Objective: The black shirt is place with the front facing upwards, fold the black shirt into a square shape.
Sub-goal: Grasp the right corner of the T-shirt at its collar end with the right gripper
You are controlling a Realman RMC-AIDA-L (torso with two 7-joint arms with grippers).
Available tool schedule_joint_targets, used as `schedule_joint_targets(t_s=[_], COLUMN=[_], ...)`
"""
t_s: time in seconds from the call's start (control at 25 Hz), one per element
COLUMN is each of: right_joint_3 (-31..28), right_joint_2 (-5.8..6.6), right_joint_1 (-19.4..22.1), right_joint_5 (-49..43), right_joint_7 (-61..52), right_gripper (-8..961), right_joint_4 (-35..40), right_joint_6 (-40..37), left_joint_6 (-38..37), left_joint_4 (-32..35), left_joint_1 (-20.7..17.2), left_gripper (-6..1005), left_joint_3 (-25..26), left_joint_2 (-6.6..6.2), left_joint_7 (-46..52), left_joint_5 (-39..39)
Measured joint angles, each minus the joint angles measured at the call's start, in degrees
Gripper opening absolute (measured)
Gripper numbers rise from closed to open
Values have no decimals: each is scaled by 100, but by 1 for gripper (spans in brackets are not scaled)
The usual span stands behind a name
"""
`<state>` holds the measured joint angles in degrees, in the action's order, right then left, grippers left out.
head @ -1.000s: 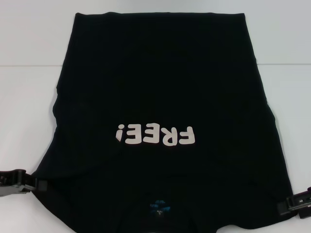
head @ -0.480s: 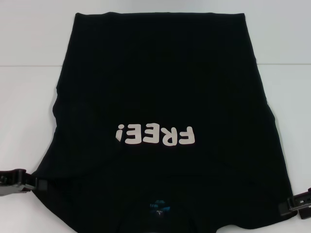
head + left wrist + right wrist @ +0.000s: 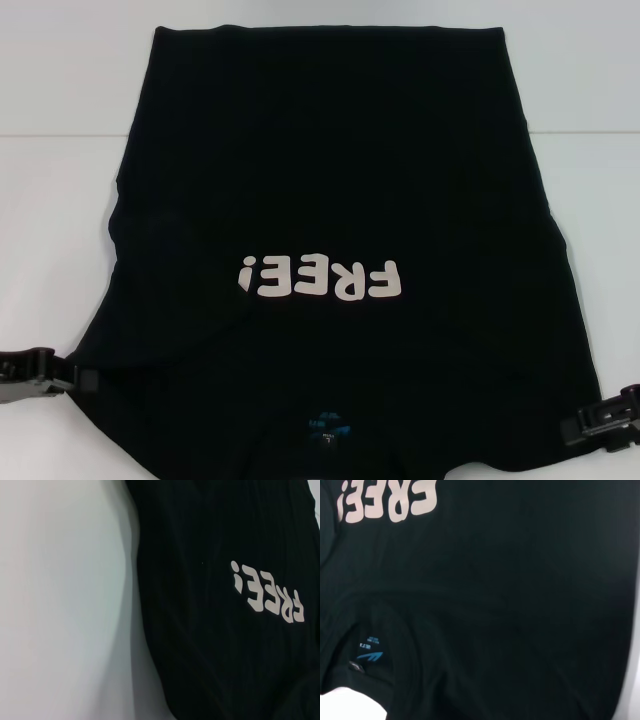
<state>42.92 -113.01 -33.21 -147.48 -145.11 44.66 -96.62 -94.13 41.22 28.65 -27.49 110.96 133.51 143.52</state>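
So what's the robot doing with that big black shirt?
It's getting ready to fold it. The black shirt lies spread flat on the white table, front up, with the white "FREE!" lettering showing and the blue neck label nearest the robot. The left gripper is at the shirt's near left edge and the right gripper at its near right edge. No fold has been made yet.

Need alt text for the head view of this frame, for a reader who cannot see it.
A black shirt lies front-up on a white table, its white "FREE!" lettering upside down to the camera and its collar nearest the robot. The left gripper and right gripper sit at the shirt's near side edges.
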Motion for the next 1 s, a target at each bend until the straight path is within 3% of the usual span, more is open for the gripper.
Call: schedule_joint_targets(t_s=[0.8, 1.0], right_joint_3=[-87, -380], right_joint_2=[-63, 3], right_joint_1=[-294, -219], right_joint_5=[53, 54], right_joint_7=[212, 296], right_gripper=[867, 866], right_joint_4=[-411, -426], right_joint_6=[157, 124], left_joint_6=[0, -1], left_joint_4=[0, 0], left_joint_1=[0, -7], left_gripper=[33, 34], left_joint_3=[7, 7], left_joint_2=[14, 16], left_joint_7=[-8, -16], left_joint_5=[-8, -10])
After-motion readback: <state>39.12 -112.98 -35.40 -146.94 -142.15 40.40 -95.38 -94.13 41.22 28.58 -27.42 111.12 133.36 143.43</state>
